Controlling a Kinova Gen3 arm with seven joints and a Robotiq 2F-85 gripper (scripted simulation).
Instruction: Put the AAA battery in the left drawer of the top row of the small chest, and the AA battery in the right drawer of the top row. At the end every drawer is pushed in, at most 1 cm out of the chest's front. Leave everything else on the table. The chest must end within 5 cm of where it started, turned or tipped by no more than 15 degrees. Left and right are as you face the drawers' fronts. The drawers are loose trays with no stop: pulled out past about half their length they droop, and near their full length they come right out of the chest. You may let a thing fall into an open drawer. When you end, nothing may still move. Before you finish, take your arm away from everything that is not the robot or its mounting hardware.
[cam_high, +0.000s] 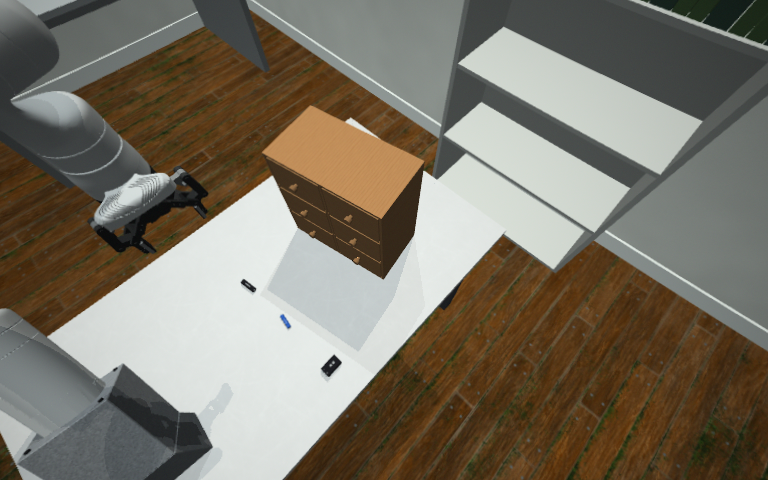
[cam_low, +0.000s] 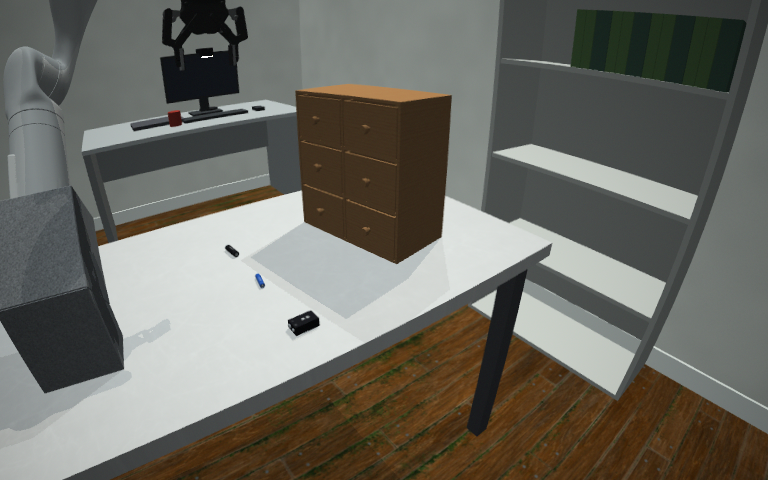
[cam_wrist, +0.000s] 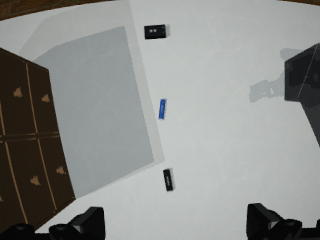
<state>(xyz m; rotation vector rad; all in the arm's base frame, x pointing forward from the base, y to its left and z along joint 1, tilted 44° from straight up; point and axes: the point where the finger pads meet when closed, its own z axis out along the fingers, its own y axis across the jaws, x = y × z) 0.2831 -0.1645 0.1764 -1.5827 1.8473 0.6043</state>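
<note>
The small brown chest stands upright at the far side of the white table. All its drawers are pushed in, including the top-left drawer and the top-right drawer. A black cylindrical battery and a slimmer blue battery lie on the table in front of the chest. I cannot tell which is the AA. My gripper is open and empty, high above the table's left edge.
A small black box lies near the table's front edge. The chest's grey shadow lies in front of it. The robot's grey base block stands on the table. A shelf unit stands to the right.
</note>
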